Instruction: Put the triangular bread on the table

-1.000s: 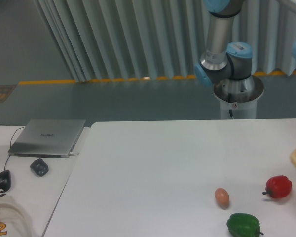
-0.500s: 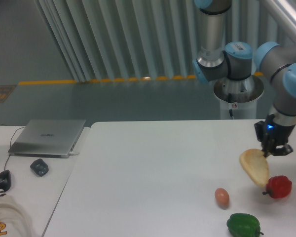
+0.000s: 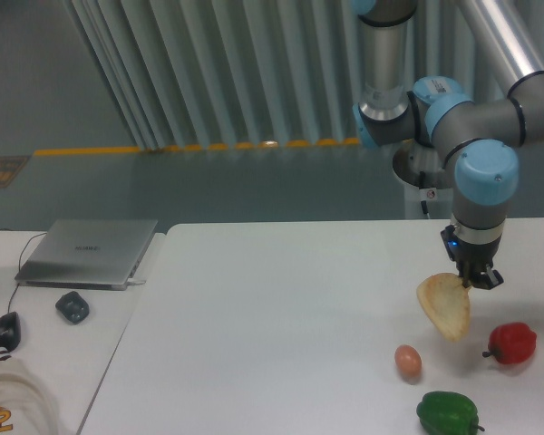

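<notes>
Hanging from the gripper, the triangular bread is pinched by its upper right corner between the jaws and dangles tilted above the table — clear of the surface, over its right part. The arm comes down to it from the upper right, wrist pointing straight down. Below the bread and a little to the left, a small brown-orange egg lies on the table. Just right of the bread sits a red pepper, and nearer the front edge a green pepper. Off to the left, on a separate white desk, rest a closed grey laptop and a small dark object — too blurred to name.
</notes>
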Controlling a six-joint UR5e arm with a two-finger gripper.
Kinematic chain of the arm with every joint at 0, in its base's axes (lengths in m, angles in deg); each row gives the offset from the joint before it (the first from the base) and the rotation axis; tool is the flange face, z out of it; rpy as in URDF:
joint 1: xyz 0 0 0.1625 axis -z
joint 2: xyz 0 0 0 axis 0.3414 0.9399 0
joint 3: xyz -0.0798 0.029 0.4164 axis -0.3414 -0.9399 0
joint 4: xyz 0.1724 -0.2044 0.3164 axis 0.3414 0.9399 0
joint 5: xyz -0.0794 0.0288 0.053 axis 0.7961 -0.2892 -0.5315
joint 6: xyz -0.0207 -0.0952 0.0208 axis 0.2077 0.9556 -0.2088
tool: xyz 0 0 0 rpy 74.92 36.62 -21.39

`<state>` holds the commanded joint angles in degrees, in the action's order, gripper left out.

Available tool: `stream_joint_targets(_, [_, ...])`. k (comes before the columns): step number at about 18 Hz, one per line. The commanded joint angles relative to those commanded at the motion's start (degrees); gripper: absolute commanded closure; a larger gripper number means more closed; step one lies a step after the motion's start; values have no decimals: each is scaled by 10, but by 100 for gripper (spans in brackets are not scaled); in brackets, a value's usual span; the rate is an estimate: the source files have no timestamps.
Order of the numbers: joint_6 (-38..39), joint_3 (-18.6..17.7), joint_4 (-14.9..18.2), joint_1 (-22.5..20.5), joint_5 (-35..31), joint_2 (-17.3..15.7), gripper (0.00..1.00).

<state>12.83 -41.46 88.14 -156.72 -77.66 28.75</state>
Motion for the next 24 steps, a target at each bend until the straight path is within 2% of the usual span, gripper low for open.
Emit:
stream_joint_targets(1, [0, 1, 0, 0, 0, 3, 52])
stream_joint_targets(2, [-2, 2, -1, -1, 1, 4, 19])
stream_joint_targets(3, [-1, 3, -2, -1, 0, 4, 3])
stream_joint_targets(4, [-2, 3, -8, -1, -4, 4, 0])
stream_joint_targets(6, [-1, 1, -23, -1, -26, 4, 0])
stream_joint_targets(11, [1, 2, -30, -1, -24, 4, 0])
stream_joint_targets(13, [12, 2, -67, 0, -27, 3, 0])
stream_joint_targets(15, [11, 10, -71, 3, -25, 2, 0])
stream_joint_targets(17, [11, 18, -97, 10, -25, 4, 0])
stream_joint_targets(24, [4, 23, -102, 10, -23, 0, 0])
